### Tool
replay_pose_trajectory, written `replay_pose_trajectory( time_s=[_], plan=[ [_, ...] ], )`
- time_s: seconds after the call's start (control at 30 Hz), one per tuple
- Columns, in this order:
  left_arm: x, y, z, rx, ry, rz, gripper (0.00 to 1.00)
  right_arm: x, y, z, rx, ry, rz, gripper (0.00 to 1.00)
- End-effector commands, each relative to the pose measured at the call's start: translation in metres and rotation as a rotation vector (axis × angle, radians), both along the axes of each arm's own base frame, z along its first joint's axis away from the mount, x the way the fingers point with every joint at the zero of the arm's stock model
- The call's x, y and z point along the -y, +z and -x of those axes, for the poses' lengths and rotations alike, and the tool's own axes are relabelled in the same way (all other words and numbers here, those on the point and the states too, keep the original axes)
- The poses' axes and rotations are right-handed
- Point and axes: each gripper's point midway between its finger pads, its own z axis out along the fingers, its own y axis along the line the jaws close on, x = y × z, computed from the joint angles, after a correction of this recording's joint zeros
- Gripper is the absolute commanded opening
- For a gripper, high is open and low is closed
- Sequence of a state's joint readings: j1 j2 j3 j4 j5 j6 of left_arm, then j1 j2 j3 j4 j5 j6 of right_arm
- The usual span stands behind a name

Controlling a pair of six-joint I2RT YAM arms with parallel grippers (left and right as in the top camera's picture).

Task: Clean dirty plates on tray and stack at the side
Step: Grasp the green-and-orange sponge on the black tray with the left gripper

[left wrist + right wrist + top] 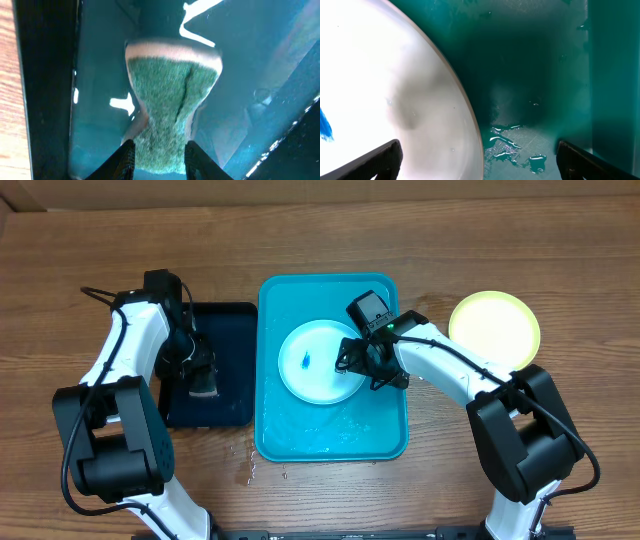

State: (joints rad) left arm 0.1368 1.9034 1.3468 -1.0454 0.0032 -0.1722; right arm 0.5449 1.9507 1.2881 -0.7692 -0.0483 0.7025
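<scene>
On the tray (285, 430): one pale plate (320, 365) with a light-blue rim lies flat, a little left of the middle
Smear: a small blue mark (306, 361) sits left of the plate's centre
Tray floor: wet, with small puddles (512, 147) just beside the plate's edge in the right wrist view
Right tool (477, 150): fingers spread wide apart, clamped on nothing; it hangs over the plate's right edge, with the rim running up through the gap
Contact: I cannot tell whether either right finger touches the plate
Left tool (160, 157): fingers part open above a green scrubbing sponge (170, 95), which flares out beyond the tips and shows a pale backing at its far end
Black tray (225, 330): just left of the turquoise one, with the left tool over it and the sponge in or over it
Sponge height: whether it touches the black tray's floor cannot be told
Side of the surface (100, 240): a pale yellow plate (494, 330) rests on the wood, right of the turquoise tray and apart from it
</scene>
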Motion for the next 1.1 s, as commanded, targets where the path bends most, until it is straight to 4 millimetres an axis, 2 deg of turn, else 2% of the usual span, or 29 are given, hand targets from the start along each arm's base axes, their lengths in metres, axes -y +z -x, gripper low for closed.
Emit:
replay_pose_trajectory(
  time_s=[0.0,0.3,0.4,0.83,1.07],
  plan=[
    [0.004,-0.004,-0.006,0.019,-0.024,-0.004,0.34,-0.001,0.0,0.001,0.0,0.003,-0.002,1.0],
    [0.016,-0.014,-0.004,0.02,-0.078,-0.021,0.35,0.0,-0.001,0.003,-0.007,0.003,0.002,1.0],
    [0.008,-0.015,-0.002,0.009,-0.071,-0.07,0.35,0.0,-0.001,0.003,-0.009,0.003,0.004,1.0],
    [0.005,-0.015,-0.002,0.015,-0.047,-0.069,0.36,0.001,-0.001,0.004,-0.011,0.003,0.005,1.0],
    [0.004,-0.03,0.003,0.019,-0.038,-0.076,0.36,0.001,-0.001,0.004,-0.011,0.003,0.005,1.0]
  ],
)
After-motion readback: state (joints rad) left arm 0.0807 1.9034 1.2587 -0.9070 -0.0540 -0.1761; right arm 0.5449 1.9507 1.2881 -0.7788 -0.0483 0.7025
